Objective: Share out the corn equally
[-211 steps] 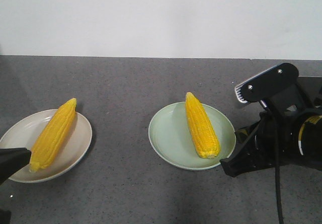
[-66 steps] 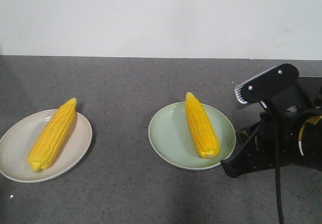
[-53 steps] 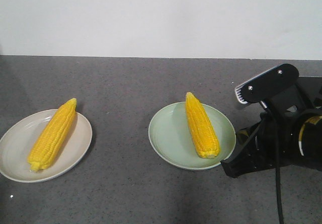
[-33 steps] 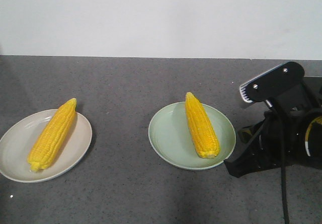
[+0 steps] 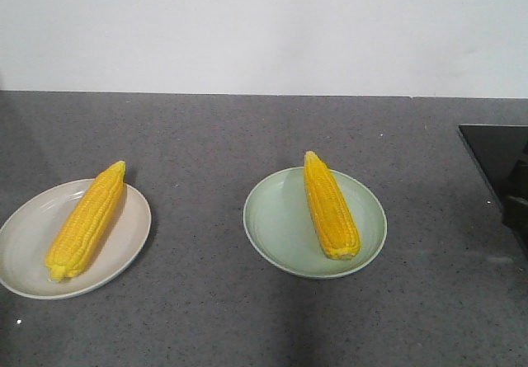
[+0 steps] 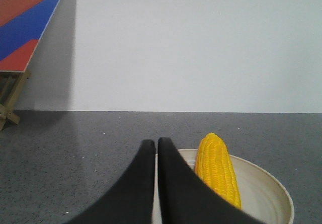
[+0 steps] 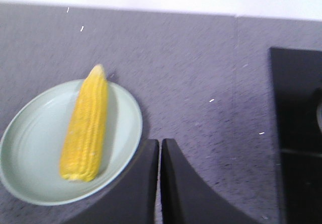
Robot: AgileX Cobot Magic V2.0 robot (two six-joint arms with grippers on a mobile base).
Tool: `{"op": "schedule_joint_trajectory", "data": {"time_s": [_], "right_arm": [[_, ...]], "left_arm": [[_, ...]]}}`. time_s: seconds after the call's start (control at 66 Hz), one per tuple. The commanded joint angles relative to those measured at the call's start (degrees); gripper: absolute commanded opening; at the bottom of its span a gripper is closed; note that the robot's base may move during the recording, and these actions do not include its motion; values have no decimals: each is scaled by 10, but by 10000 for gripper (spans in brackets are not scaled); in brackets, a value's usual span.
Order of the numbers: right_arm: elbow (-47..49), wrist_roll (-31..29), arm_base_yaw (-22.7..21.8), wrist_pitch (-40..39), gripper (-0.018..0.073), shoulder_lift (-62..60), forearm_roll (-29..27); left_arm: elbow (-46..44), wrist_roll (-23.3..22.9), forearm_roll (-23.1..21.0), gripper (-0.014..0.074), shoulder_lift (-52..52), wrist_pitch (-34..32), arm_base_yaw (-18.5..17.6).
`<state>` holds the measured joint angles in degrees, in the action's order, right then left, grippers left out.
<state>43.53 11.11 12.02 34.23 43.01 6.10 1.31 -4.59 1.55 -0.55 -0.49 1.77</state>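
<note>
Grey speckled counter (image 5: 247, 136) runs back to a plain white wall in the front-facing view, and two plates sit on it well apart. On the left, a cream plate (image 5: 25, 256) holds one corn cob (image 5: 86, 219), lying at a slant with its tapered tip toward the far right. Near the middle, a pale green plate (image 5: 276, 223) holds a second corn cob (image 5: 329, 205), tip pointing to the far side and blunt end close to the near rim. A dark panel (image 5: 499, 157) shows at the right edge. From the left wrist view, the left gripper (image 6: 152, 145) has its black jaws pressed together with nothing between them, tips well short of the cream plate, the cob lying ahead and to their right. From the right wrist view, the right gripper (image 7: 159, 143) also has its jaws closed on nothing, tips well to the right of the green plate, whose cob rests left of them.
</note>
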Motion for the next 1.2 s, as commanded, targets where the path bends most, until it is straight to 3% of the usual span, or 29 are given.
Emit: {"op": "schedule_joint_trajectory", "data": {"time_s": [0.0,0.242,0.47,0.758,1.0,1.182], "right_arm": [[-46,-22,-43,-90,-2,-60,-10],[-224,-21,-129,-190,-2,-234,-45],[-324,-21,-141,-235,-2,-342,-61],[-346,-24,-141,-261,-2,-356,-80],[-346,-100,-141,-274,-2,-371,-74],[-346,-101,-141,-274,-2,-399,-61]], "left_arm": [[8,-6,-5,-7,-9,-45,-1],[8,-6,-5,-7,-9,-45,-1],[8,-6,-5,-7,-9,-45,-1],[8,-6,-5,-7,-9,-45,-1],[8,-6,-5,-7,-9,-45,-1],[8,-6,-5,-7,-9,-45,-1]]}}
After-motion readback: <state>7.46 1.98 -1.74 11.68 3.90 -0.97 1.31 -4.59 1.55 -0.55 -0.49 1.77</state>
